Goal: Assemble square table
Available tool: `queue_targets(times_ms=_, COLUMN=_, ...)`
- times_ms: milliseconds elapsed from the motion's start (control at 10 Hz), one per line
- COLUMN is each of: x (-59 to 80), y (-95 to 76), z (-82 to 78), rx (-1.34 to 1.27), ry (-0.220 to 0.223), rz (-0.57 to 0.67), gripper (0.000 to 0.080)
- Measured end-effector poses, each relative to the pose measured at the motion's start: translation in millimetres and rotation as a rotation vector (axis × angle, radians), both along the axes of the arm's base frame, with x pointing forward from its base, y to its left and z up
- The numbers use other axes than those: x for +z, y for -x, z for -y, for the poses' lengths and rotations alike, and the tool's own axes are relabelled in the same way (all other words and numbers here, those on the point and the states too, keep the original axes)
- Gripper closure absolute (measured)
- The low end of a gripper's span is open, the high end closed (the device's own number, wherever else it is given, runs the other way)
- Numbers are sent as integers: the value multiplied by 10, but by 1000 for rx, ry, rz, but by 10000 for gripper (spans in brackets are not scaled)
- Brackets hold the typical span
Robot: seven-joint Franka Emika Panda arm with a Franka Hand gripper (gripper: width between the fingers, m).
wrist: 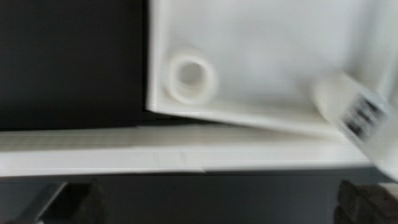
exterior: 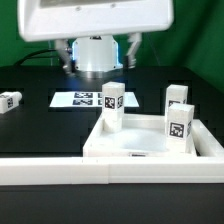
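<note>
Square slab [exterior: 140, 140] on tabletop [exterior: 40, 110], legs [exterior: 112, 105] upright in it. End effector [wrist: 199, 205] state: open.

One square tabletop [exterior: 140, 143], four tagged legs [exterior: 112, 105], one barrier wall [exterior: 60, 170], one marker board [exterior: 85, 99]

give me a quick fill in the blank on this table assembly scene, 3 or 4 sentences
1. The number of legs standing upright on the square tabletop is ____.
2. One more leg lies on the black table at the exterior view's far ____.
3. The marker board lies flat, with the tall leg in ____ of it in the exterior view.
4. In the wrist view, the round hole sits near a ____ of the tabletop.

Missing words: three; left; front; corner
</note>
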State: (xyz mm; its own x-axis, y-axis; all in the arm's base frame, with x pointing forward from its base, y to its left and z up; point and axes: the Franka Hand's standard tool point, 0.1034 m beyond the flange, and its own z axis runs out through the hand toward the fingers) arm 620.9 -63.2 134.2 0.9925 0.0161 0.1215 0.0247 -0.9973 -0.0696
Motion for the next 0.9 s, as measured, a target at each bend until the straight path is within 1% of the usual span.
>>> queue_targets(times_ms=100, x=-6, y=142, z=233, rx=-10, ry=0, rz=-9, gripper=150)
queue_targets(times_ms=200, x=-51, y=268, z=402, rx=-30, ry=-1, rz=-23, gripper=150)
queue_targets(times_ms=700, x=-79, y=292, z=421, rx=-56, ry=-3, rz=-31, gripper=150)
queue_targets(times_ms=800, x=-135, y=407, z=515, rx=-147, ry=-13, rz=-52, gripper=150)
queue_targets(times_ms=900, x=-178, y=613, z=728, rx=-189, ry=-22, rz=-70, gripper=150)
